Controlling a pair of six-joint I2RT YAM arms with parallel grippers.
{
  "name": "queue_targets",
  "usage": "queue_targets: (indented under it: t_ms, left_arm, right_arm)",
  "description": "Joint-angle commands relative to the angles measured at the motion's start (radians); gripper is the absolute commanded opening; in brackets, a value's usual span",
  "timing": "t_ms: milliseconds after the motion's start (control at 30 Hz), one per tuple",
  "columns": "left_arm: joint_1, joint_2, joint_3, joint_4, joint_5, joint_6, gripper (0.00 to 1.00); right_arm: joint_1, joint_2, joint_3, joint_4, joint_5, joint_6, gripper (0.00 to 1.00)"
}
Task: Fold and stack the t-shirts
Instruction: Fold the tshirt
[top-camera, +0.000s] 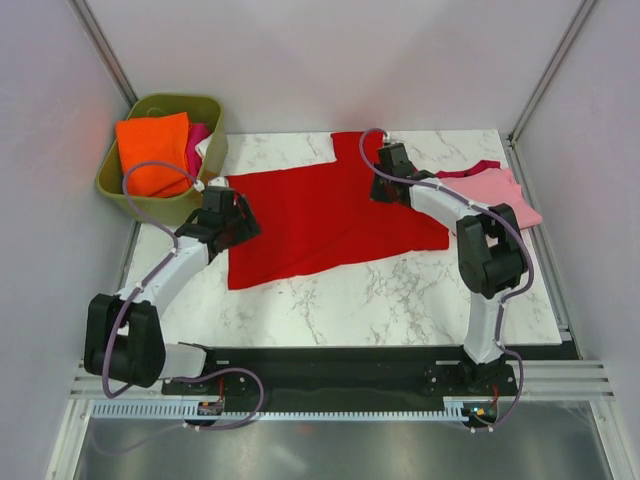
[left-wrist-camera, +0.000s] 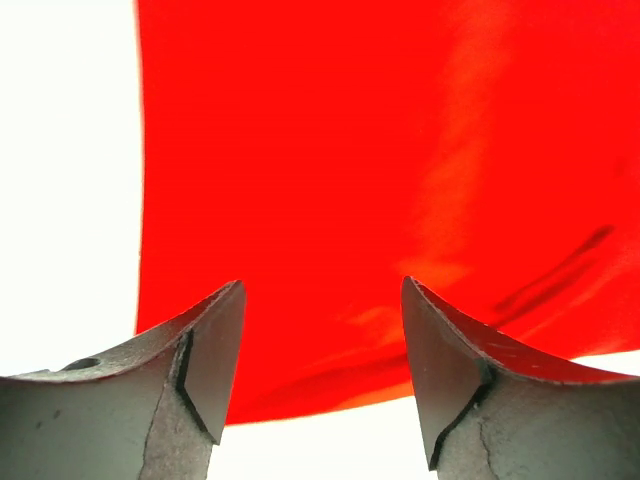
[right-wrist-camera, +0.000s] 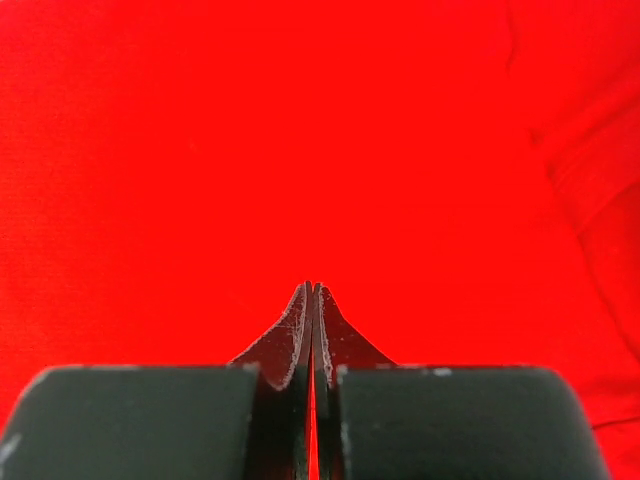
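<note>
The bright red t-shirt (top-camera: 330, 215) lies spread flat on the marble table, one sleeve pointing to the far edge. My left gripper (top-camera: 243, 217) is open at the shirt's left edge; in the left wrist view the gripper (left-wrist-camera: 322, 282) has its jaws wide apart over the red cloth (left-wrist-camera: 350, 150), with nothing between them. My right gripper (top-camera: 380, 192) is over the shirt's far right part; in the right wrist view the gripper (right-wrist-camera: 313, 286) has its fingers pressed together over flat red cloth (right-wrist-camera: 200, 150). The light pink t-shirt (top-camera: 495, 190) with dark pink trim lies folded at the far right.
An olive-green tub (top-camera: 110, 180) stands at the far left corner, holding an orange cloth (top-camera: 152, 150) and a magenta cloth (top-camera: 197, 135). The white table top (left-wrist-camera: 60, 150) shows left of the red shirt. Grey walls close in the table on three sides.
</note>
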Motion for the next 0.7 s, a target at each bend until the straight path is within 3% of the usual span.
queue_targets:
  t_ms: [0,433,667]
  left_arm:
    - [0.016,-0.066,-0.072,-0.027,-0.037,-0.021,0.69]
    - [0.063,-0.282,-0.244,-0.102,-0.168,-0.098,0.67]
    - [0.099,-0.258,-0.289,-0.058,-0.119,-0.097,0.61]
  right_arm:
    - [0.014,0.030,-0.005,-0.047,0.059,-0.015,0.00]
    - [0.016,0.162,0.115,-0.134,0.106,0.048,0.00]
    - [0.016,0.179,0.094,-0.122,0.140,0.068,0.00]
